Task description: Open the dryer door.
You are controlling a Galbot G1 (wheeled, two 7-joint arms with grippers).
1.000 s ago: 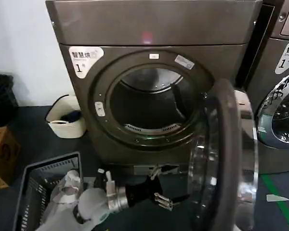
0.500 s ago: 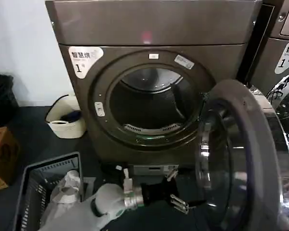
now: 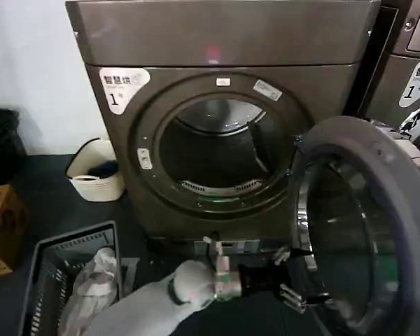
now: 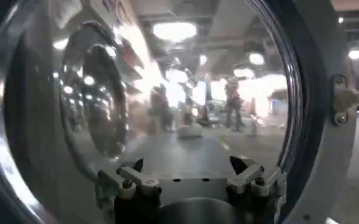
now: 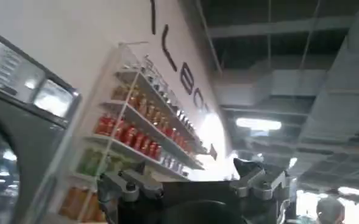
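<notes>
The bronze-grey dryer (image 3: 224, 42) marked "1" stands with its round opening (image 3: 220, 150) uncovered. The dryer door (image 3: 406, 210) hangs swung out to the right, its grey inner face and tinted glass turned toward me. My left gripper (image 3: 294, 277) is open, low at the door's inner near edge, with nothing between its fingers. In the left wrist view this gripper (image 4: 187, 165) faces the curved door glass (image 4: 167, 91) from close by, with the grey inner rim (image 4: 350, 152) beside it. My right gripper (image 5: 182, 173) is open and empty, pointing up at a wall and ceiling.
A white basket (image 3: 94, 175) sits on the floor left of the dryer. A grey crate (image 3: 49, 266) holding white cloth (image 3: 94, 276) is at the front left. A cardboard box (image 3: 0, 217) lies at the far left. A neighbouring machine (image 3: 413, 84) stands on the right behind the door.
The dryer door has swung farther out to the right, now showing its inner face. My left arm has moved right and lower along with it.
</notes>
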